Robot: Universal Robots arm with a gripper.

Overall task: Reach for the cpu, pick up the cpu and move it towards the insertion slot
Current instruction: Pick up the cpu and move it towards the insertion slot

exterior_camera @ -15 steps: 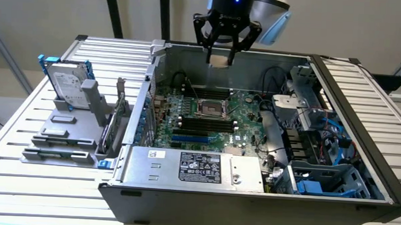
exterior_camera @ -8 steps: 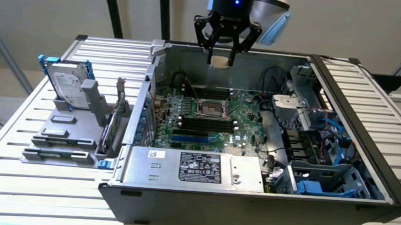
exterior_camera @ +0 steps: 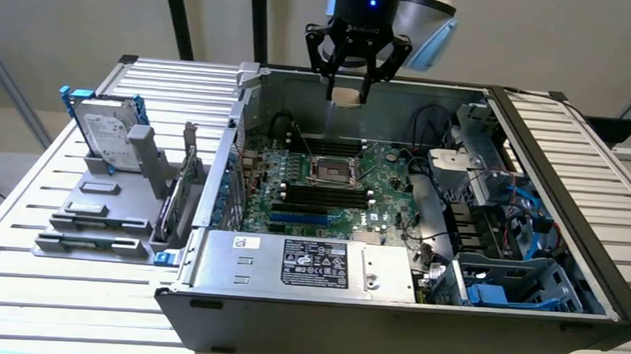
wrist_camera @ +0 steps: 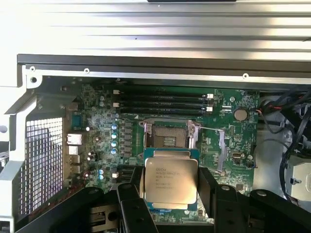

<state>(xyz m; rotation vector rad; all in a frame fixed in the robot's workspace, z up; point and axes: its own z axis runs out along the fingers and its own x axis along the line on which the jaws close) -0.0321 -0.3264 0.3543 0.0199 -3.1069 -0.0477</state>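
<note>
My fingers (wrist_camera: 171, 194) are clamped on the cpu (wrist_camera: 169, 182) by its opposite edges, flat and label-up so it can seat squarely. I'm holding it above the open case (exterior_camera: 566, 201), insertion slot (wrist_camera: 168, 136) just beyond, frame open.

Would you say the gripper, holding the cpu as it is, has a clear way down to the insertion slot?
Probably yes: the gripper holds the cpu above the open case, and the insertion slot lies uncovered, its frame open, with nothing seen between them.

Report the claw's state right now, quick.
Claw: closed on the cpu, held above the open case, over the motherboard near the insertion slot.
</note>
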